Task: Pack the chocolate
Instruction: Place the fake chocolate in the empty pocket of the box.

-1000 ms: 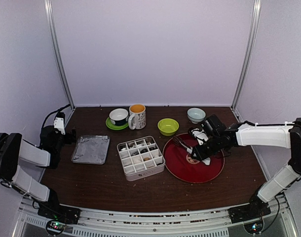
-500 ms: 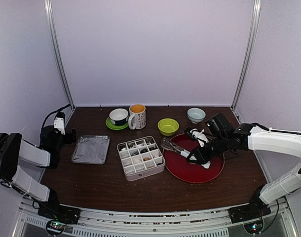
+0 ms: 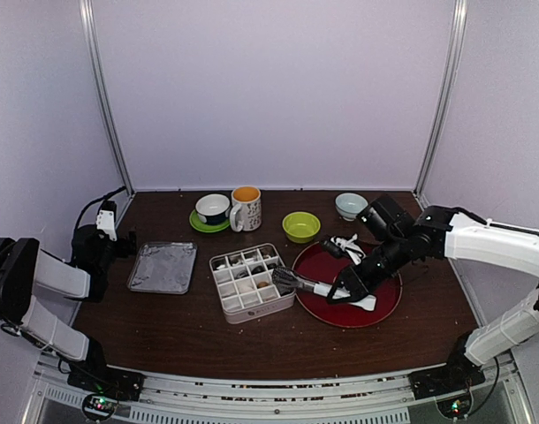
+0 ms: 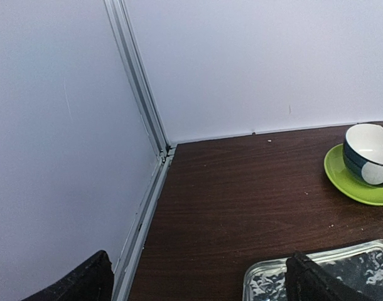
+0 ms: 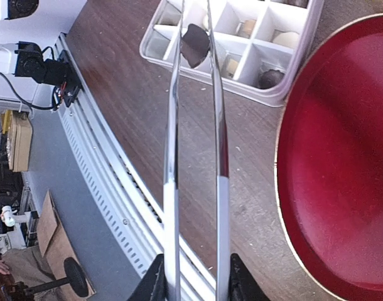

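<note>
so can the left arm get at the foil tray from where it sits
Probably yes: the left end effector hangs open just beside the foil tray, and nothing stands between them.

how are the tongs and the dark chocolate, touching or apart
Touching. The right wrist view shows the dark chocolate pinched between the tips of the tongs, with no gap on either side.

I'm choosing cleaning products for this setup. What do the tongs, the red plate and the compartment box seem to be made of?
The tongs look like polished steel: mirror-bright arms with reflections. The red plate is glossy, perhaps lacquer or plastic, with a smooth sheen. The compartment box looks matte white, probably plastic or card: thin dividers, no shine.
</note>
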Controlling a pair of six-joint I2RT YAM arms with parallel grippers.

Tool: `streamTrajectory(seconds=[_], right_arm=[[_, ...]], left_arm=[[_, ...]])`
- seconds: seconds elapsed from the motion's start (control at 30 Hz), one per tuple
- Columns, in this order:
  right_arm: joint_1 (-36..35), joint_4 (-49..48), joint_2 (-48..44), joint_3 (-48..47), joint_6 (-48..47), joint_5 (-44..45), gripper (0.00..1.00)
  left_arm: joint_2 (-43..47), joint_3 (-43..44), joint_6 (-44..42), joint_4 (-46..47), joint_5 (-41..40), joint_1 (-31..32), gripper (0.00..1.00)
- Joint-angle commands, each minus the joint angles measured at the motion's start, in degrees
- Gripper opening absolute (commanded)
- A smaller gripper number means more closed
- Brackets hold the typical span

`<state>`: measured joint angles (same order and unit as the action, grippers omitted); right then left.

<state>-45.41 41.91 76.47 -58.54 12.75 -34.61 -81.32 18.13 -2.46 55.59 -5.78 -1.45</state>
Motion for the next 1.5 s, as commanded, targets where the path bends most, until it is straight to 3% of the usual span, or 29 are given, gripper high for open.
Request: streamTrajectory(seconds=[0.0, 0.37, 0.77, 1.33, 1.47], right_arm=[[-2.2, 4.1, 3.4, -7.0, 5.4, -4.3, 0.10], [-9.7, 8.9, 20.8, -27.1, 15.3, -0.8, 0.09], [-11.5, 17.7, 29.4, -40.4, 17.8, -0.4, 0.11], [-12.8, 19.3, 30.6, -40.3, 18.5, -1.3, 0.12], [-13.0, 19.8, 31.0, -40.9, 18.2, -1.1, 0.17]], left_arm=[[-0.3, 0.9, 0.4, 2.2, -0.3, -0.5, 0.98], [-0.3, 1.0, 0.4, 2.2, -0.3, -0.4, 0.98], [-0.3, 1.0, 0.4, 2.2, -0.3, -0.4, 0.98], [-0.3, 1.0, 0.4, 2.2, -0.3, -0.5, 0.98], [-0.3, 1.0, 0.4, 2.2, -0.3, -0.4, 0.98]])
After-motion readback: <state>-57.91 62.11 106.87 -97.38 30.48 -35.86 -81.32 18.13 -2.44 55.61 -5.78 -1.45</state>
